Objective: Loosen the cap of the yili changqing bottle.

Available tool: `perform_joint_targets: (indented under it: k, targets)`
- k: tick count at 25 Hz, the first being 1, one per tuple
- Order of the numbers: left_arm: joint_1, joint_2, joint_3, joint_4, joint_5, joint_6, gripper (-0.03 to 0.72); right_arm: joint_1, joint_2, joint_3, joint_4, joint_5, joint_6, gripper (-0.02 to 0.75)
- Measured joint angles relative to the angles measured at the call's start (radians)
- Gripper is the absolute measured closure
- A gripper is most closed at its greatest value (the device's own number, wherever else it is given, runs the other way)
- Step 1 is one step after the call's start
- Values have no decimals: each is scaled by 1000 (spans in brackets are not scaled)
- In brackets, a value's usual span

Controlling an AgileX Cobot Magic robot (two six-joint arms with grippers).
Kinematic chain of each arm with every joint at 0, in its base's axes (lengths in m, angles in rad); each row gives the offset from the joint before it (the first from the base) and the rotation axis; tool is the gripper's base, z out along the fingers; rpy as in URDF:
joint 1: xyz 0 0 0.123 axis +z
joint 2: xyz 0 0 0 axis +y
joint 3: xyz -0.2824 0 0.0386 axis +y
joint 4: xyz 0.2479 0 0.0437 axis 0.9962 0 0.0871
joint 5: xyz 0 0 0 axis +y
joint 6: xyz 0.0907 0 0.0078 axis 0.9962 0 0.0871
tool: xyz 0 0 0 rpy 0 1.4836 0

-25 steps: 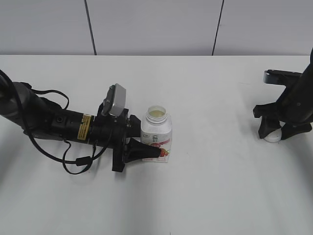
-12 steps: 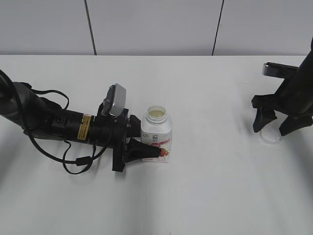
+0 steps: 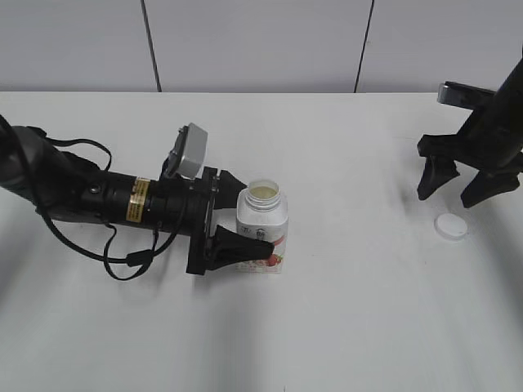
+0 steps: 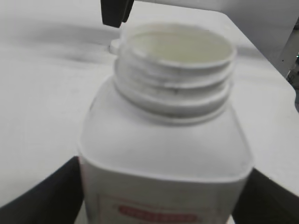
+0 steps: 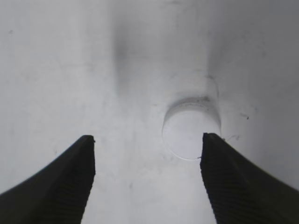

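1. The bottle (image 3: 262, 229) stands upright near the middle of the surface (image 3: 343, 327), its neck open and the threads bare in the left wrist view.
2. The left tool (image 3: 245, 237) is letting go of the bottle's lower body, one finger at each flank. The low grip left the neck free, and I judge that it braced the bottle against turning.
3. The cap (image 3: 451, 226) is off and lies flat on the surface, well apart from the bottle, on the right side.
4. The right tool (image 3: 467, 186) hangs above the cap with its jaws spread wide and nothing between them. In its wrist view the cap (image 5: 191, 130) sits just inside the right finger (image 5: 233, 182) and touches neither finger.
5. Judging from this, the loosening is done and more: the cap is fully removed and set down.
6. Nothing else stands on the surface near the bottle or cap. Only the left arm's cable (image 3: 122, 261) loops on the surface beside that arm, clear of both.
7. Nothing blocks either tool from pulling away.
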Motion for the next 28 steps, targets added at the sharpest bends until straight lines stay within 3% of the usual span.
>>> perform_joint_targets:
  k: [15,21,25,28]
  targets:
    - [0,-196,0,64,-8,-115,106,0,-36,-63,13,45,2,183]
    - [0,-322,0,65,8,-233,106,0,-87,-64,14,45,2,183]
    - [0,-435,0,73,127,-344,106,0,-115,-64,16,45,2,183]
    - [0,-523,0,103,346,-421,106,0,-141,-64,16,47,2,183]
